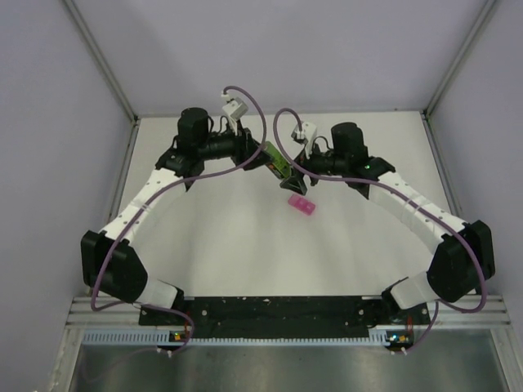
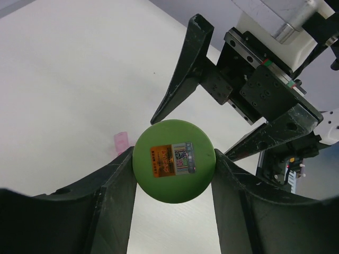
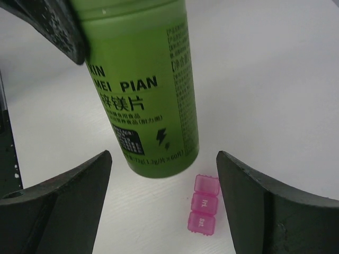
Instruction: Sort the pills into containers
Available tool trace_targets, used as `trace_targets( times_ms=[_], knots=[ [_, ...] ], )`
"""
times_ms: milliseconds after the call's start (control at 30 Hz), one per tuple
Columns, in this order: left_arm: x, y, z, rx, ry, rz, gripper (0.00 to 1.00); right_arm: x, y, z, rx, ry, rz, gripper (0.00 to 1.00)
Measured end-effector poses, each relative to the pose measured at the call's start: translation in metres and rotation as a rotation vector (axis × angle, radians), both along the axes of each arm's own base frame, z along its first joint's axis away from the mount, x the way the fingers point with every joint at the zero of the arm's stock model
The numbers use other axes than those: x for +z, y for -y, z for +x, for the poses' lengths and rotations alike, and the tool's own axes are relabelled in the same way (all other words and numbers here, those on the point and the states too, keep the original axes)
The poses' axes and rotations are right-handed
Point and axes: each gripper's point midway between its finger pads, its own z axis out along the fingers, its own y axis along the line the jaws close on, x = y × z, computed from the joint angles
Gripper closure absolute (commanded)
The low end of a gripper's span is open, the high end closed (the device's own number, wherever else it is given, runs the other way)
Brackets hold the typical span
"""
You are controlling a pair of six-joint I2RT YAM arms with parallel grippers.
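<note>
Closest to my left wrist camera are my left fingers [image 2: 106,211], dark and curved. My left jaws are closed partway on the green bottle [image 2: 174,160], one finger pressed to each side of it. Its round end faces the lens and carries an orange-and-silver sticker. Past the bottle my right fingers [image 2: 185,79] stand spread apart. A corner of the pink pill box [image 2: 121,141] peeks out beside my finger at the left, lying on the white tabletop [image 2: 63,79]. In my right wrist camera, my right jaws are wide open and hold nothing: the two fingers frame the bottom corners and touch neither bottle nor box. The green bottle [image 3: 143,90] hangs tilted over the tabletop, black print on its side, with one left finger clamped on it at the upper left. The pink pill box [image 3: 204,203] lies flat on the tabletop, just beside the bottle's free end in this view. Three joined square compartments show; their lettering names days of the week. From overhead, both my arms reach toward the far middle of the tabletop. There the bottle [image 1: 274,160] sits between the two wrists, and the pill box [image 1: 301,204] lies a little nearer my bases, apart from both jaws.
</note>
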Motion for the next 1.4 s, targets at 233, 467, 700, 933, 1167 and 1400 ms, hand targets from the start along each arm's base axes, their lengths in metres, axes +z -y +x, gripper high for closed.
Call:
trace_targets(
  times_ms=[233,467,700,933,1167,1400],
  knots=[
    [-0.009,0.013,-0.013,-0.035,-0.032,-0.026,1.0,0.009,-0.011,-0.01,0.054,-0.012,0.048,0.28],
    [-0.008,0.014,-0.016,-0.034,-0.037,-0.06,1.0,0.012,-0.014,-0.013,0.067,-0.021,0.069,0.32],
    [0.0,0.014,-0.023,-0.039,-0.019,-0.095,1.0,0.013,-0.015,-0.015,0.073,-0.03,0.076,0.51],
    [0.001,0.014,-0.025,-0.047,-0.016,-0.112,0.76,0.013,-0.016,-0.019,0.089,-0.032,0.078,0.85],
    [0.005,0.013,-0.03,-0.059,0.016,-0.107,0.19,0.017,-0.013,-0.021,0.092,-0.014,0.075,1.0],
    [0.01,0.008,-0.04,-0.097,0.094,-0.075,0.01,0.011,-0.006,-0.031,0.101,-0.037,0.038,1.0]
  ],
)
